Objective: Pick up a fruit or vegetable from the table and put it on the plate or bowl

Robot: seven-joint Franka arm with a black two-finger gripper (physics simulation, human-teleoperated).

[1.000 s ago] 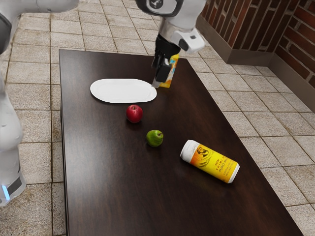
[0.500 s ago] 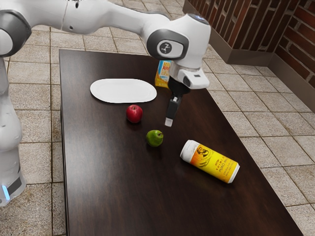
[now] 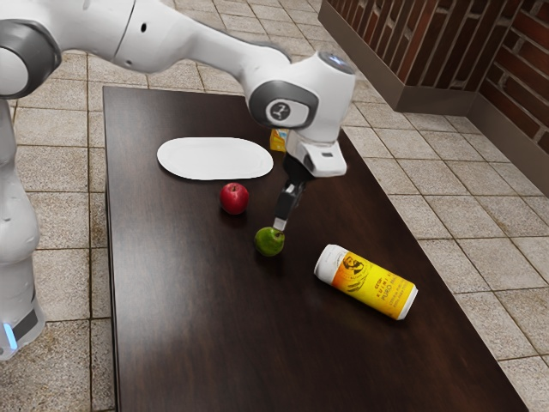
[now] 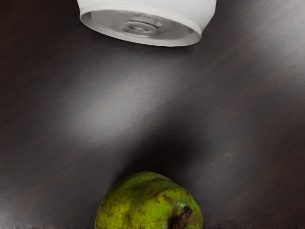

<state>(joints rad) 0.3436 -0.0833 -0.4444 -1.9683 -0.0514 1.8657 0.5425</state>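
Your tool hangs tip-down just over the green pear, close to the side of the fruit that faces the exterior view's right. From this angle you cannot tell whether the tool is released or clenched. The pear sits on the dark bench, apart from the plate. In the wrist view you see the pear right under the hand, its brown stem pointing up.

The white plate lies flat farther back on the bench, well apart from the pear. A red apple rests between the two, near the plate's front rim but clear of it.

Toward the exterior view's right of the pear, a yellow canister lies on its side. In the wrist view its white round end faces the pear across a stretch of bare bench. A small orange carton stands behind the arm's hand, mostly hidden by it
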